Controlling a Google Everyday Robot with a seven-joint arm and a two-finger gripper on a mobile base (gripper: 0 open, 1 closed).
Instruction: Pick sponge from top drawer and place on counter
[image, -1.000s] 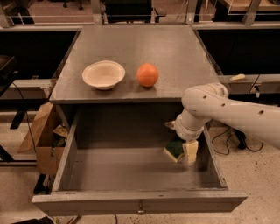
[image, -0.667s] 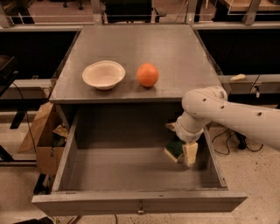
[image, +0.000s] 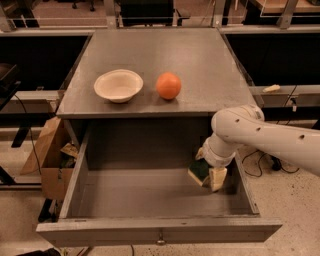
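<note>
The top drawer (image: 125, 192) is pulled open below the counter (image: 160, 50). The sponge (image: 198, 173), dark green over pale yellow, is tilted at the right side of the drawer interior. My gripper (image: 208, 167) reaches down into the drawer from the right. Its pale fingers (image: 218, 178) sit on either side of the sponge and are closing on it. The white arm (image: 260, 135) hides the drawer's back right corner.
A white bowl (image: 118, 85) and an orange ball (image: 168, 85) sit near the counter's front edge. A cardboard box (image: 47, 155) stands on the floor left of the cabinet. Cables lie on the floor at the right.
The arm has shifted slightly, and the gripper has edged a little lower inside the drawer. The bowl and ball have not moved.
</note>
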